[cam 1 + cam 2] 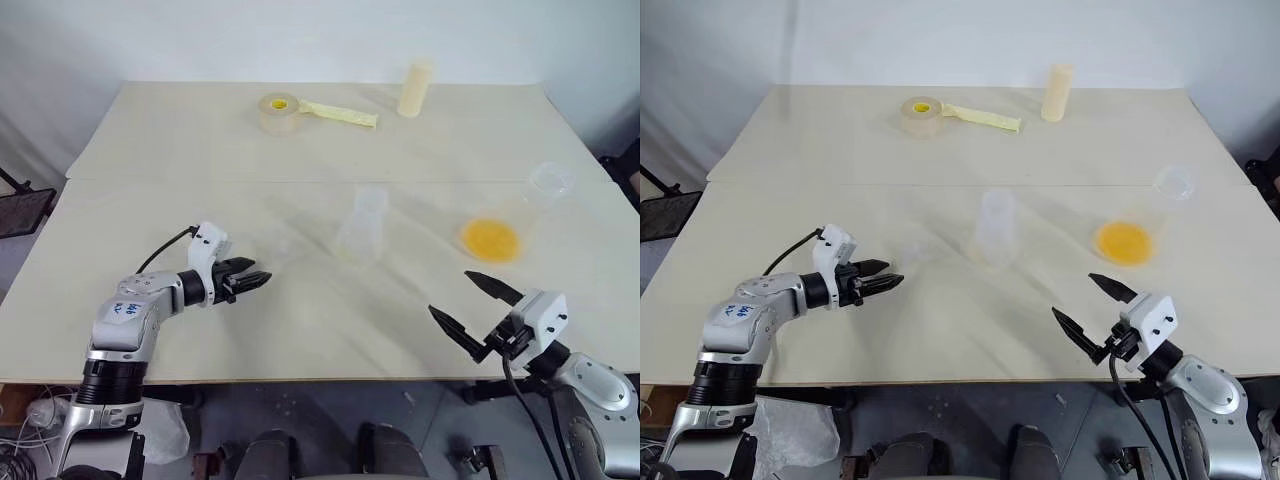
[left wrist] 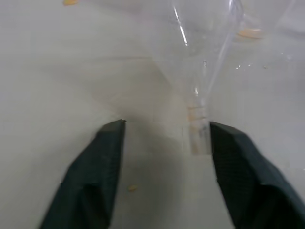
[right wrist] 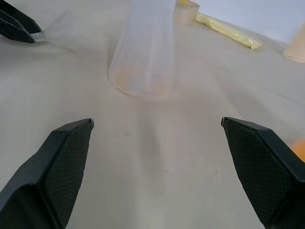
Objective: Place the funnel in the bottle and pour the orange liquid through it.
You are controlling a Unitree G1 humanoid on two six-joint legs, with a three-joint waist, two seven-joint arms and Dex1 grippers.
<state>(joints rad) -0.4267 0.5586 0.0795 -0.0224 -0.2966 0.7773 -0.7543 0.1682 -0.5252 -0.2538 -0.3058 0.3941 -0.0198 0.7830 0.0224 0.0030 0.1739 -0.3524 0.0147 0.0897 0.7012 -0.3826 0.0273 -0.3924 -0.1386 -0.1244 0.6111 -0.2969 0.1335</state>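
Note:
The clear funnel [image 2: 196,119] lies on its side on the table, its thin stem between the fingers of my left gripper [image 1: 260,279], close to one finger. That gripper is open and sits low over the table at the front left. The frosted bottle [image 1: 362,225] stands upright mid-table, to the right of the left gripper. The orange liquid [image 1: 490,240] pools in the base of a clear conical flask [image 1: 549,184] at the right. My right gripper [image 1: 468,301] hovers wide open near the front edge, below that flask, with nothing between its fingers.
A yellow tape roll [image 1: 279,112] with a loose strip lies at the back centre. An opaque cream cylinder [image 1: 415,90] stands behind it to the right. The table's front edge [image 1: 300,380] runs just under my right gripper.

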